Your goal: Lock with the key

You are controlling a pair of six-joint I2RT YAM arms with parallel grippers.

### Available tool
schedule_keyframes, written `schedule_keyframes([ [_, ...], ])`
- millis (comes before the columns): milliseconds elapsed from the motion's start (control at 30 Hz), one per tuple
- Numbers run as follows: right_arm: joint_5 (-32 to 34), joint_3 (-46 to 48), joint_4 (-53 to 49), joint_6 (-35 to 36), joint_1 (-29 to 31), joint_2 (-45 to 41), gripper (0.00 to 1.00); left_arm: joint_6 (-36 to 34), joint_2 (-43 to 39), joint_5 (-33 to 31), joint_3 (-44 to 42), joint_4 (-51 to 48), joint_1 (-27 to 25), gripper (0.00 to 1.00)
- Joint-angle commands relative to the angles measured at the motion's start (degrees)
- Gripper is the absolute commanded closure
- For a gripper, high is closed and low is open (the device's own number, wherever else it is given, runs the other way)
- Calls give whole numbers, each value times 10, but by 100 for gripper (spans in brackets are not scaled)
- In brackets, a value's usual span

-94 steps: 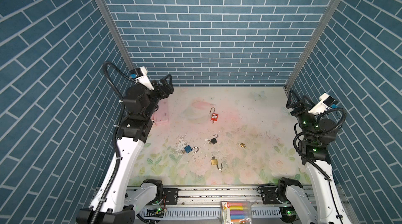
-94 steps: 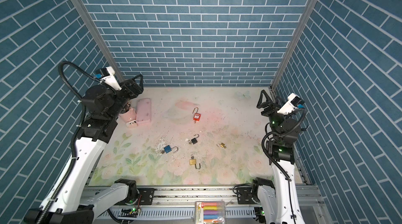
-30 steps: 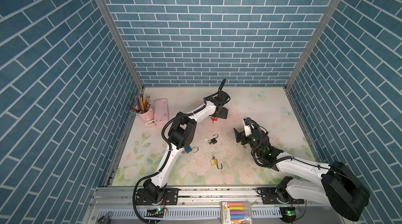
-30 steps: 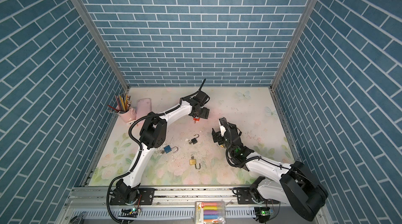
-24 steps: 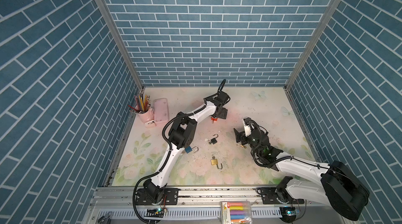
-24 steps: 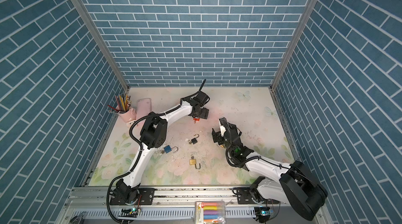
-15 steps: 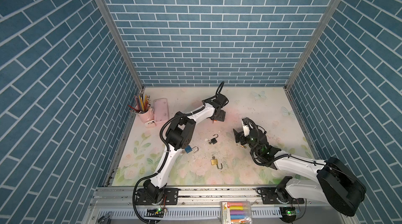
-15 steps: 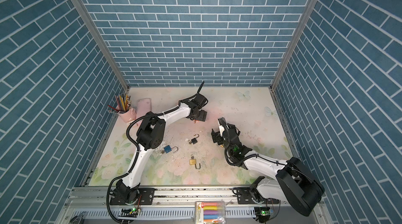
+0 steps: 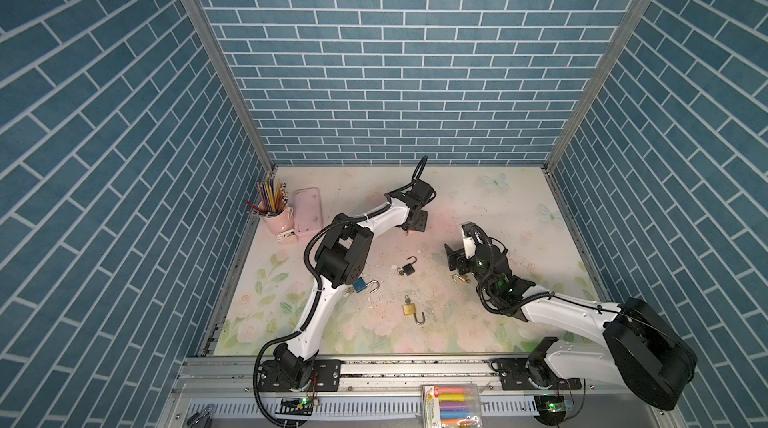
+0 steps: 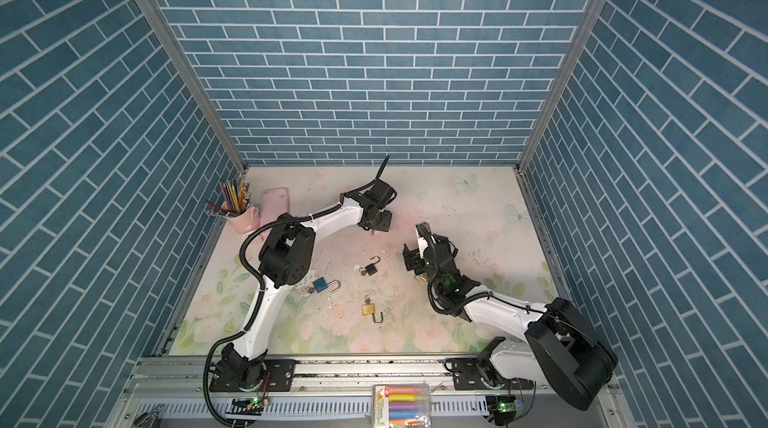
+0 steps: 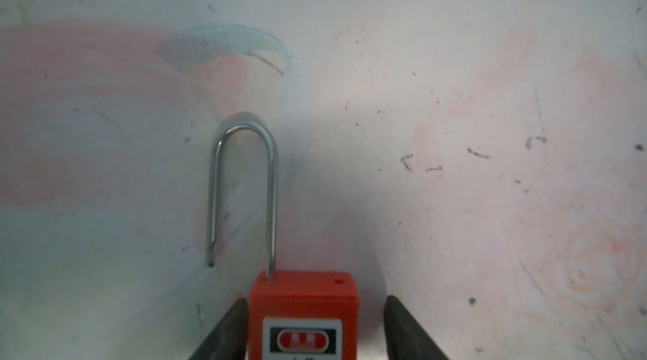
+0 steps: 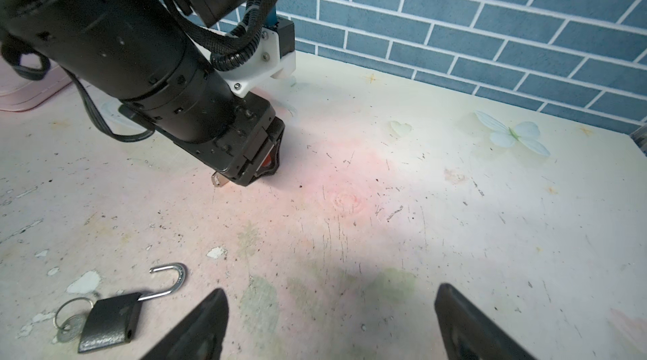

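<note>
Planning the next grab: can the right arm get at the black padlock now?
Probably yes: the black padlock lies close beside the open right gripper, with nothing between them.

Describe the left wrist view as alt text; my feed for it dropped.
A red padlock sits on the pale, scuffed tabletop between the two dark fingers of the left gripper, one finger against its side and a gap at the other. Its silver shackle is open, the free end off to the side of the body.
</note>
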State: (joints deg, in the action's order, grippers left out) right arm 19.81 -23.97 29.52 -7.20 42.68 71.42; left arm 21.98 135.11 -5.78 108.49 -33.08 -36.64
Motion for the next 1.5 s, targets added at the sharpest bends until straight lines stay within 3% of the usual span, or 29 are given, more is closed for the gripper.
schedule_keyframes([
  [0,26,-23,-12,-22,-2,-3,8,5,-10,8,-21,0,2,49],
  [167,53,-47,-45,-48,-8,3,9,3,-36,11,-56,25,2,73],
  [300,52,-69,-79,-77,-31,-13,9,-24,-69,20,-90,58,0,85],
  [433,37,-104,-137,-118,-72,-50,10,-75,-113,15,-114,98,-8,88],
  [533,-16,-137,-207,-171,-121,-80,9,-117,-163,17,-141,142,-12,100],
  [700,-164,-168,-280,-233,-216,-126,9,-233,-265,91,-236,240,-15,100],
  [900,-256,-166,-286,-185,-242,-168,8,-478,-383,240,-370,280,-24,100],
  [1067,-388,-149,-236,-143,-242,-182,8,-639,-496,221,-518,364,-66,100],
  [1200,-478,-146,-201,-140,-241,-168,10,-682,-541,207,-571,398,-86,100],
  [1467,-605,-157,-202,-111,-214,-125,17,-676,-554,248,-569,376,-88,100],
])
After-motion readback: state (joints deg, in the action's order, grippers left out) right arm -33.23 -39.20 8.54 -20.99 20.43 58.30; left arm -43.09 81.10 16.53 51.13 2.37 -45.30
